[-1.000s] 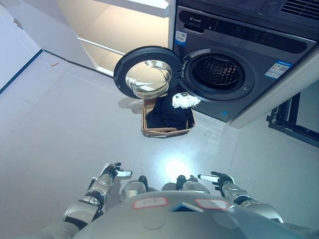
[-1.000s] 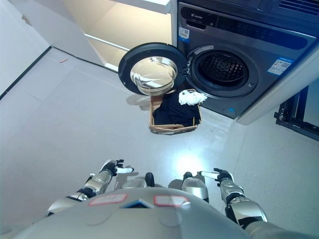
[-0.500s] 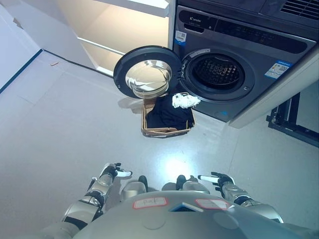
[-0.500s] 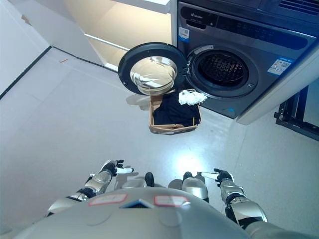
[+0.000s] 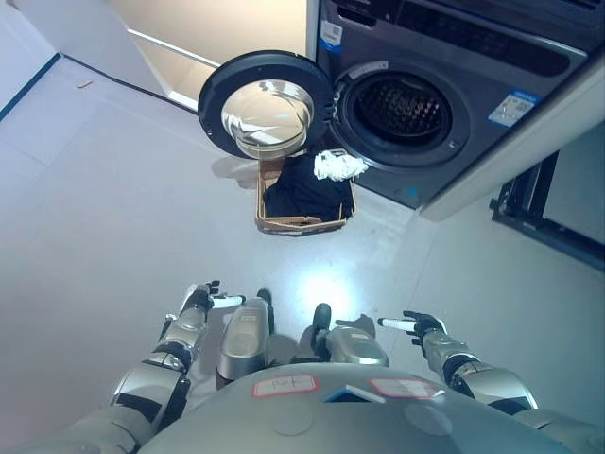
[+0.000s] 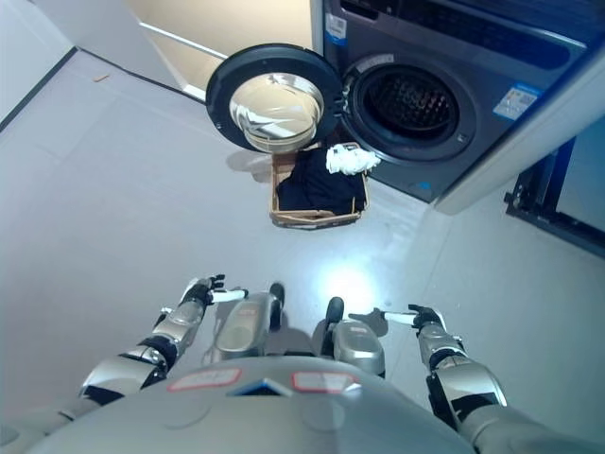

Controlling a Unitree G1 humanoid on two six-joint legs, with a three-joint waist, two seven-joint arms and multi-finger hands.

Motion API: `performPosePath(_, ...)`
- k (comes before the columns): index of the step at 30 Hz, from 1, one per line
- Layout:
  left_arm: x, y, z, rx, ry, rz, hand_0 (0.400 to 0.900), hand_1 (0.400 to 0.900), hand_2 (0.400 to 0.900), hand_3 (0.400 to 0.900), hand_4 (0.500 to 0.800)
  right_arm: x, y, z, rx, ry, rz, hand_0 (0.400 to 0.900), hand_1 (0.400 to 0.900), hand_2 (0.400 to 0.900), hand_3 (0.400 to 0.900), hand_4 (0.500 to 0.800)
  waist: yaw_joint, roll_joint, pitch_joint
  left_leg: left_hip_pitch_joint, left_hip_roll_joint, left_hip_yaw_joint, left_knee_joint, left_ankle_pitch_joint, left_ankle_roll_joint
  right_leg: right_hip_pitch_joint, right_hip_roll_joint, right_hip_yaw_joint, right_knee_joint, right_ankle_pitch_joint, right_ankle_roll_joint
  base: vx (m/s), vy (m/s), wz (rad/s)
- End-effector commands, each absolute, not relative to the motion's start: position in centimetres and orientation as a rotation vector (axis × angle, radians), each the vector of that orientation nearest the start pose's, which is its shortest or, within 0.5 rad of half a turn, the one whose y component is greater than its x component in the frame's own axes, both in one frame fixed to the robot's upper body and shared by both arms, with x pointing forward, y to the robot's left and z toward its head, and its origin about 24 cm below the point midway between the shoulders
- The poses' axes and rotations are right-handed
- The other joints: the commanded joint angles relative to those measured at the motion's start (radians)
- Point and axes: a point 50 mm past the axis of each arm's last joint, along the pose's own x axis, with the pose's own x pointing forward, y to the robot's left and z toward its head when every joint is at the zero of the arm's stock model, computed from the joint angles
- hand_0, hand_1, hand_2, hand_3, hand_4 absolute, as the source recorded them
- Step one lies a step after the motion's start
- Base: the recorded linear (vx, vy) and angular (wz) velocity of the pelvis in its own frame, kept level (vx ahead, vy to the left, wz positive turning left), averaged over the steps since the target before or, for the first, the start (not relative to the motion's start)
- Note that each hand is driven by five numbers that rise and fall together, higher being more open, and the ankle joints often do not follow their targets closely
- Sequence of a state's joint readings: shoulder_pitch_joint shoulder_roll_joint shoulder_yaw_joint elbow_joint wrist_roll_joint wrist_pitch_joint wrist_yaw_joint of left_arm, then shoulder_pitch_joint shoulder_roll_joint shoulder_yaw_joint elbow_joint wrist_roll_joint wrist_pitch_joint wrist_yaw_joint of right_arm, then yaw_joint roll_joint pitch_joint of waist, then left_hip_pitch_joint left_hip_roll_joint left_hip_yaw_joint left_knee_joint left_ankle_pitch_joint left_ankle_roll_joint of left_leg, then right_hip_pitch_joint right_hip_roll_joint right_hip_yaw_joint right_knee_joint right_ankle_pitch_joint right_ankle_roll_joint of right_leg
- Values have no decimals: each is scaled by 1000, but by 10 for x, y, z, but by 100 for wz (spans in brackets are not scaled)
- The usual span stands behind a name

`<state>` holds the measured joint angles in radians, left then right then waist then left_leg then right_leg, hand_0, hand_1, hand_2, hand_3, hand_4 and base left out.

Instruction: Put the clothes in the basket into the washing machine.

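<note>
A brown basket (image 5: 272, 223) stands on the floor in front of the washing machine (image 5: 444, 90). It holds a dark garment (image 5: 302, 192) with a white cloth (image 5: 337, 165) bunched on its far right corner. The machine's round door (image 5: 265, 106) hangs wide open to the left, above the basket's far end, and the drum (image 5: 403, 107) shows dark inside. My left hand (image 5: 203, 297) and right hand (image 5: 412, 324) hang low near my body, well short of the basket. Both are open and hold nothing.
A white cabinet with a lit recess (image 5: 203, 33) stands left of the machine. A pale slanted panel (image 5: 510, 156) runs along the machine's right side, with a black frame (image 5: 539, 222) behind it. Grey floor (image 5: 95, 208) stretches between me and the basket.
The whole view has shifted: basket and machine now sit higher and a little left in the picture, so the camera moved. Both hands stay low and open.
</note>
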<state>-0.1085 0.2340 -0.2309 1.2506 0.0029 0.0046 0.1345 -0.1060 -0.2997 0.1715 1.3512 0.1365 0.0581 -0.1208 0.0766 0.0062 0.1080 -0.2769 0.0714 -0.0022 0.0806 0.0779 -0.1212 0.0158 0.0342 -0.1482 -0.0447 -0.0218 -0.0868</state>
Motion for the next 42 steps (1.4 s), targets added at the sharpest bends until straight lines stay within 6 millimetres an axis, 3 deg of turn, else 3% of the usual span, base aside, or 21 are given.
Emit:
performPosePath(1,105,259,-151,525,1203,135,900,900,900,900,800,93,-275,-151,-365,1273,-278,900,900,900,900,800,11,-10,-18,-132,-8,73,-85,126,47,144,-10,42,-8,-120,137,342,85,-35)
performPosePath(2,106,259,-151,522,1200,137,900,900,900,900,800,96,-277,-149,-366,1264,-287,900,900,900,900,800,22,-3,-31,-143,-2,110,-122,152,42,180,-13,60,-17,-137,142,372,92,-57)
performPosePath(4,102,261,-152,514,1210,147,900,900,900,900,800,94,-274,-151,-377,1278,-265,900,900,900,900,800,41,-7,-57,-114,-12,69,-135,163,54,212,-22,87,-9,-165,144,467,127,-59)
performPosePath(6,104,263,-151,518,1203,151,900,900,900,900,800,93,-268,-154,-370,1288,-244,900,900,900,900,800,43,-20,-84,-90,-13,75,-120,183,60,231,-47,93,16,-190,152,437,150,-23)
performPosePath(8,107,265,-149,519,1191,152,900,900,900,900,800,92,-265,-155,-361,1291,-231,900,900,900,900,800,50,-45,-110,-67,-43,71,-89,155,84,221,-84,93,102,-176,182,442,175,-5)
performPosePath(10,115,265,-147,514,1162,154,900,900,900,900,800,96,-262,-155,-350,1279,-218,900,900,900,900,800,47,-64,-115,-44,-80,76,-57,101,121,164,-121,99,294,-83,221,341,199,5)
performPosePath(13,123,267,-143,522,1138,167,900,900,900,900,800,108,-259,-153,-344,1241,-201,900,900,900,900,800,24,-35,-88,28,-104,55,-47,54,163,19,-110,115,616,117,242,213,185,19)
performPosePath(15,126,267,-142,527,1131,168,900,900,900,900,800,112,-258,-151,-344,1227,-201,900,900,900,900,800,9,-19,-68,62,-107,40,-54,47,173,-23,-107,110,699,129,240,191,140,36)
performPosePath(17,130,267,-141,552,1114,149,900,900,900,900,800,129,-256,-146,-424,1167,-146,900,900,900,900,800,-10,24,-46,140,-97,-8,-85,31,189,-130,-97,81,813,109,218,260,120,53)
performPosePath(18,130,267,-141,552,1114,150,900,900,900,900,800,129,-256,-146,-425,1166,-146,900,900,900,900,800,-13,20,-44,142,-102,-9,-87,32,190,-130,-103,79,821,102,219,174,27,54)
performPosePath(22,140,267,-137,591,1079,131,900,900,900,900,800,150,-255,-138,-615,1088,-23,900,900,900,900,800,-25,30,-22,210,-105,-75,-99,5,172,-202,-198,15,663,21,190,208,-49,60)
performPosePath(25,145,265,-136,598,1069,121,900,900,900,900,800,159,-257,-134,-693,1072,26,900,900,900,900,800,-40,0,-17,244,-111,-112,-116,-23,141,-201,-220,37,383,45,217,205,-182,58)
performPosePath(28,148,269,-134,600,1061,140,900,900,900,900,800,167,-259,-130,-760,1053,59,900,900,900,900,800,-35,-45,-17,253,-116,-122,-122,-56,111,-149,-268,-37,108,124,257,135,-230,41)
performPosePath(29,149,269,-133,606,1060,139,900,900,900,900,800,173,-258,-128,-788,1033,66,900,900,900,900,800,-39,-54,-13,246,-112,-130,-124,-56,103,-148,-265,19,71,138,263,93,-221,48)
performPosePath(30,145,273,-134,599,1077,164,900,900,900,900,800,173,-258,-128,-798,1032,70,900,900,900,900,800,-35,-63,-17,255,-103,-130,-139,-57,96,-139,-256,41,48,144,263,114,-207,37)
performPosePath(32,125,276,-140,574,1134,179,900,900,900,900,800,167,-260,-130,-841,1049,123,900,900,900,900,800,-21,-86,-48,275,-73,-122,-153,-66,74,-100,-249,-7,17,157,268,275,-253,19)
performPosePath(35,125,270,-143,577,1136,144,900,900,900,900,800,164,-264,-130,-851,1053,123,900,900,900,900,800,-29,-92,-53,264,-58,-128,-129,-82,61,-79,-242,-41,9,143,262,106,-155,59)
performPosePath(37,151,258,-136,595,1057,104,900,900,900,900,800,173,-276,-121,-847,1024,60,900,900,900,900,800,-58,-100,-8,115,-46,15,-3,-76,53,-101,-269,-97,22,133,256,-219,-86,119)
performPosePath(38,157,255,-135,594,1039,96,900,900,900,900,800,175,-277,-119,-853,1017,57,900,900,900,900,800,-61,-94,-7,94,-28,54,-6,-71,60,-119,-269,-109,33,129,257,-147,-7,34)
performPosePath(41,171,256,-128,584,985,115,900,900,900,900,800,192,-274,-112,-883,959,65,900,900,900,900,800,-64,-84,5,58,-22,44,-14,-61,70,-199,-263,-98,74,117,251,-184,-18,-24)
performPosePath(42,196,257,-114,578,900,149,900,900,900,900,800,219,-263,-99,-899,861,72,900,900,900,900,800,-68,-86,62,-30,-13,53,29,-45,73,-299,-267,-97,143,104,241,-399,-23,11)
